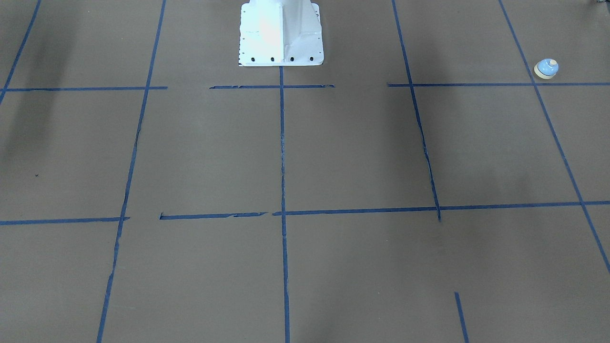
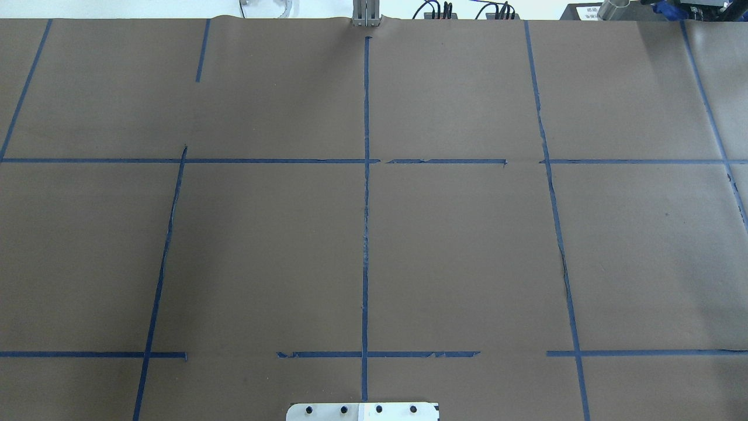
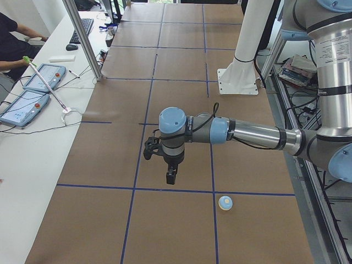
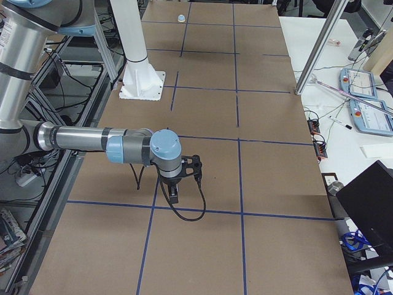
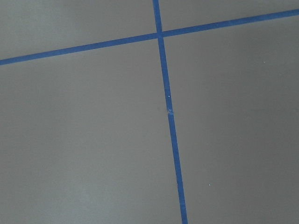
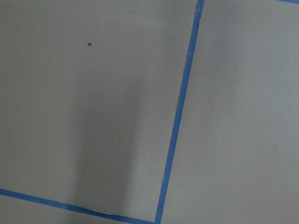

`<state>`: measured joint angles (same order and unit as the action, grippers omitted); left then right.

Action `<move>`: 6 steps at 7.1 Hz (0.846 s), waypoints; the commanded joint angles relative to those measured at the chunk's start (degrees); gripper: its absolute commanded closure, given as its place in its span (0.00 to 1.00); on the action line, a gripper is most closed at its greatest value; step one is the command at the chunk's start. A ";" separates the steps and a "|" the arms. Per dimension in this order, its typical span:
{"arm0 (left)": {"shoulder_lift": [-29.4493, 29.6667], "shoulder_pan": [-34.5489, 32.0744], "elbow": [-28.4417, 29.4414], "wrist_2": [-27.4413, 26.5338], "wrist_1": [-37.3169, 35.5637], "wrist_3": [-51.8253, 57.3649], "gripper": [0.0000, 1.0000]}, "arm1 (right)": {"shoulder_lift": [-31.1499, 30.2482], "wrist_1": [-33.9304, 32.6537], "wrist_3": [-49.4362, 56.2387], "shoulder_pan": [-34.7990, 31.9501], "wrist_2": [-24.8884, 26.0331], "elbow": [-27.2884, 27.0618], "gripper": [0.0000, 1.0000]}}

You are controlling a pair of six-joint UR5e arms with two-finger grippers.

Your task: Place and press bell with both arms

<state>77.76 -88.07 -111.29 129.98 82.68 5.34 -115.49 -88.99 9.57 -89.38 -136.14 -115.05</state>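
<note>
Front-facing view: the bell (image 1: 546, 68) stands upright at the upper right, close to the frame's right edge. It is just above a horizontal blue tape line (image 1: 467, 85) and well apart from the white pedestal (image 1: 281, 33) at top centre. A small pen "x" (image 1: 36, 175) marks the brown table (image 1: 343, 152) at mid-left.

Overhead view: a white label (image 2: 590, 10) at the upper right carries writing too small to read.

Left-side view: the left arm (image 3: 253, 133) reaches across the centre. The left gripper (image 3: 171, 179) points down above the paper. The bell (image 3: 225, 203) sits lower right of it, apart, just below a tape line. I cannot tell whether the claw is clenched or released.

Right-side view: the right arm (image 4: 92, 139) enters from the left. The right gripper (image 4: 174, 196) hangs just above a tape line; its claw state cannot be told. The bell (image 4: 181, 18) is tiny at the top, by the table's far edge.

Right wrist view: the "x" (image 6: 89, 44) lies upper left.
</note>
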 commanded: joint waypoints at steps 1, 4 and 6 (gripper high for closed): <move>0.29 0.09 -0.50 0.09 -0.41 -0.33 0.00 | 0.00 -0.13 0.19 0.00 -0.87 0.09 0.00; -0.33 0.00 -1.64 -0.17 -0.32 -0.42 0.00 | 0.00 -0.04 0.45 0.09 -1.32 0.00 0.00; -0.85 0.00 -1.74 0.27 0.37 -0.25 0.00 | 0.00 -0.13 0.54 0.00 -1.23 0.09 0.00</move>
<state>77.21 -88.06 -112.87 130.11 82.49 4.98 -115.49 -89.05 10.03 -89.32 -137.43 -115.00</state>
